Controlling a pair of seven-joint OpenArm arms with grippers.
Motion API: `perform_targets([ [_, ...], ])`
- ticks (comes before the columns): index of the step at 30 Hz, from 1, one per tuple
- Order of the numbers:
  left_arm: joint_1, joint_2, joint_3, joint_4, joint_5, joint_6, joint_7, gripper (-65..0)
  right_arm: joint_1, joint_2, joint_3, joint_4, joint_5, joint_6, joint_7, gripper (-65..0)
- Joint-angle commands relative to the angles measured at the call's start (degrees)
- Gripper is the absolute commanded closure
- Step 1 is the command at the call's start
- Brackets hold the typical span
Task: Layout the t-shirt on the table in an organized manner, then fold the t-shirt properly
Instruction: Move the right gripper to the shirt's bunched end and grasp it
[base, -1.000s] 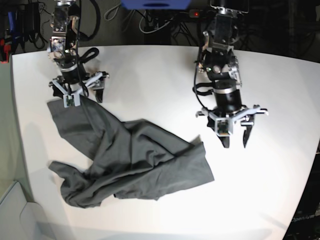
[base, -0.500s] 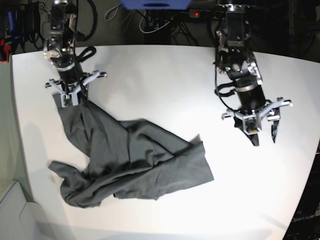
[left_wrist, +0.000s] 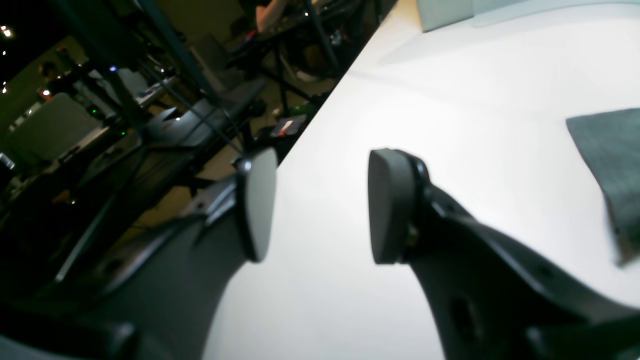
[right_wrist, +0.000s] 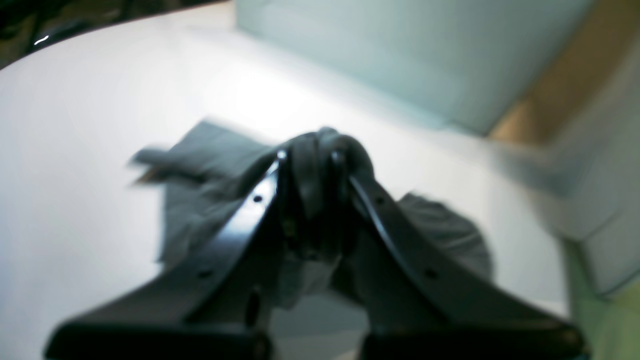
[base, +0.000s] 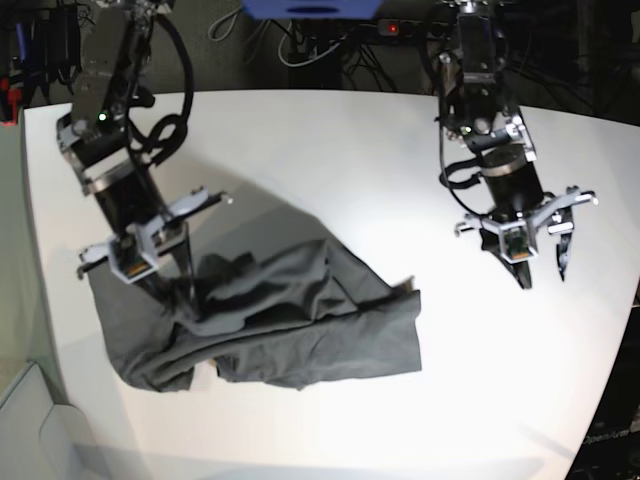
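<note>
right claw (base: 165, 285): clamped tight on a bunched fold of the t-shirt (base: 300, 320)
t-shirt: crumpled on the tabletop (base: 320, 160), left-centre in base view
left claw (base: 540, 268): spread apart, nothing gripped, hung over bare tabletop

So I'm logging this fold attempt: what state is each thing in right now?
t-shirt: crumpled, unfolded, one edge pinched and lifted
right pincer: shut on t-shirt
left pincer: open, empty, away from the cloth
table: white, shirt lying on it

Right pincer (base: 172, 290) clamped tight on cloth, left pincer (base: 541, 272) parted, hanging free.
</note>
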Motion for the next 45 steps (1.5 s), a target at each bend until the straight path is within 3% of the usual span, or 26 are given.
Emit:
perform_targets([
  [1, -0.2, -1.1, -0.1, 1.8, 0.7, 0.7, -1.8, -29.4, 2.7, 0.1, 1.1, 0.5, 1.1, -0.2, 0.3, 0.0],
  [7, 1.2, -1.6, -1.0, 1.8, 0.7, 0.7, -1.8, -29.4, 16.8, -0.6, 10.6, -5.2, 1.1, 0.0, -10.5, 0.0],
  [15, 1.8, -1.6, -1.7, 1.8, 0.7, 0.7, -1.9, -29.4, 23.8, 0.2, 17.7, -25.1, 0.8, -0.3, -11.3, 0.0],
  [21, 1.8, -1.6, -1.5, 1.8, 0.7, 0.6, -1.9, -29.4, 26.0, 1.3, 17.5, -28.0, 1.0, -5.5, -11.3, 0.0],
  [25, 1.8, -1.6, -1.4, 1.8, 0.7, 0.6, -1.9, -29.4, 28.5, 1.2, 16.5, -24.8, 1.1, -5.4, -11.0, 0.0],
  [30, 2.4, -1.6, -1.5, 1.8, 0.7, 0.6, -1.9, -29.4, 33.1, 1.3, 10.3, -25.3, 1.1, -5.4, -11.3, 0.0],
  [37, 3.8, -1.1, -1.2, 5.5, 0.7, 0.6, -1.8, -29.4, 40.8, 1.4, 1.2, -41.6, 0.9, -5.7, -11.0, -2.0],
  [45, 3.3, -1.0, 10.1, 1.9, 0.8, 0.6, -1.7, -29.4, 42.6, -0.3, 1.1, -35.7, 1.1, -5.4, -10.9, 0.0],
])
